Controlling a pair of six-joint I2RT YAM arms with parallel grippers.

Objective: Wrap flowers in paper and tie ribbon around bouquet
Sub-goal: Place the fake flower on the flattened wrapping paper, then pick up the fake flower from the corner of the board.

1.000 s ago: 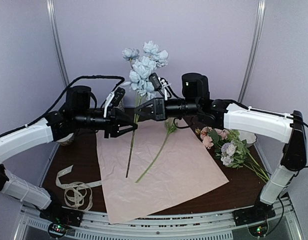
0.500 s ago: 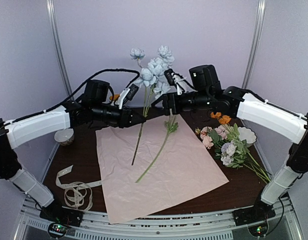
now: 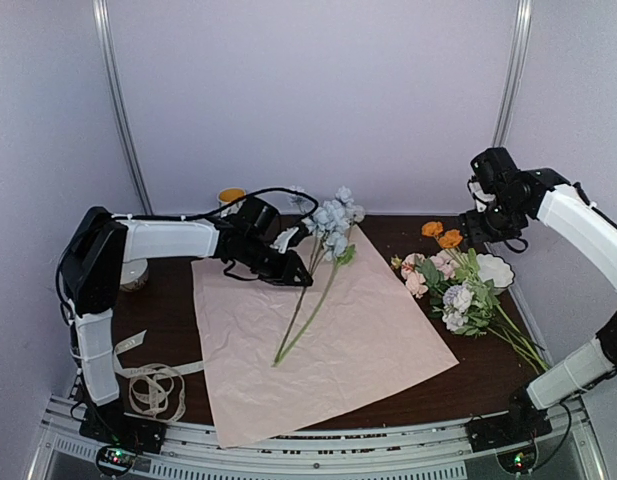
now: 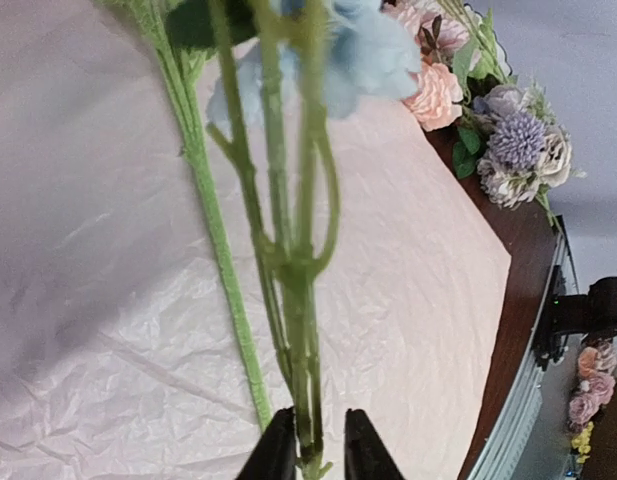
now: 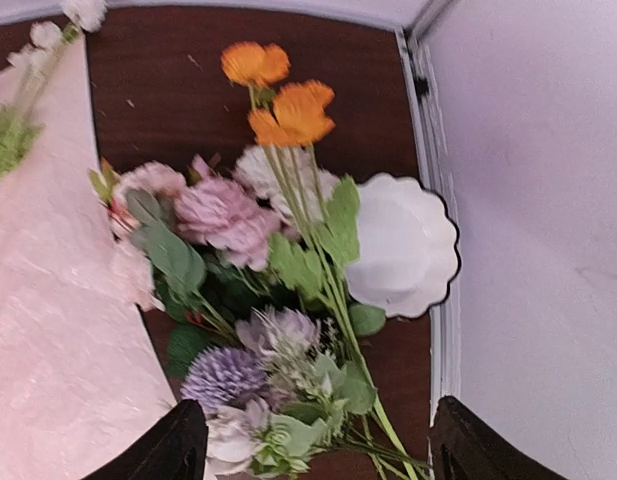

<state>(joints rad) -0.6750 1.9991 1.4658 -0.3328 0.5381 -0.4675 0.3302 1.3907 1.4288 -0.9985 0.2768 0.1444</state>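
The paper [image 3: 328, 340] is pale pink, with fine crinkle lines all over. The blue flowers [image 3: 333, 215] have pale blue blooms on green stems. The other flowers [image 3: 458, 300] mix pink, lilac, white and orange blooms with green leaves. The ribbon [image 3: 128, 345] is cream-beige. The tabletop [image 3: 168, 310] is dark brown and the scalloped dish [image 3: 495, 270] is white.
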